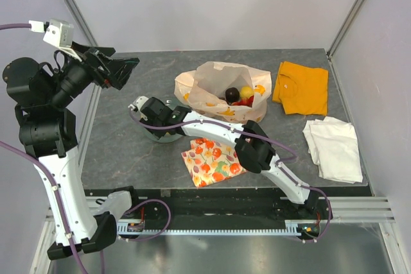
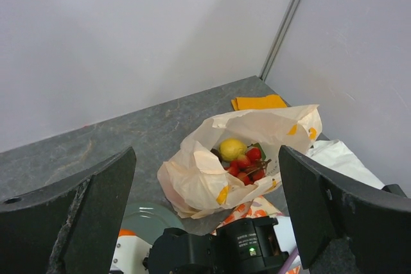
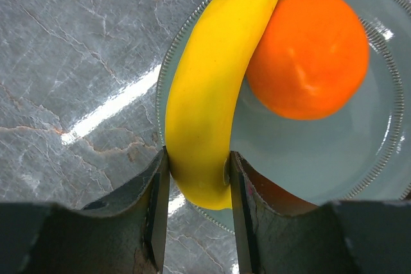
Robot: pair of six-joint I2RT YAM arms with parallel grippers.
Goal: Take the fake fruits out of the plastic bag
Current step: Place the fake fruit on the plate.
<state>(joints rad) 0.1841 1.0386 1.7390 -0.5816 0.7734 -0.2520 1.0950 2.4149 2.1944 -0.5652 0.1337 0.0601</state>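
Observation:
The plastic bag [image 1: 215, 85] lies open at the table's middle back, holding a yellow lemon [image 1: 246, 92], a dark purple fruit [image 1: 232, 94] and red grapes [image 1: 243, 102]. In the left wrist view the bag [image 2: 192, 184], lemon [image 2: 232, 149] and red grapes [image 2: 249, 163] show below. My right gripper [image 3: 196, 178] is shut on a yellow banana [image 3: 212, 81], which lies over the rim of a grey-green plate [image 3: 308, 152] beside an orange [image 3: 308, 52]. In the top view the right gripper [image 1: 142, 108] is over that plate [image 1: 157, 136]. My left gripper [image 1: 122, 72] is open, empty and raised at the left.
A fruit-patterned cloth [image 1: 212, 160] lies near the front edge under my right arm. An orange cloth [image 1: 300, 86] and a folded white cloth [image 1: 332, 147] lie at the right. White walls enclose the table at the back and sides.

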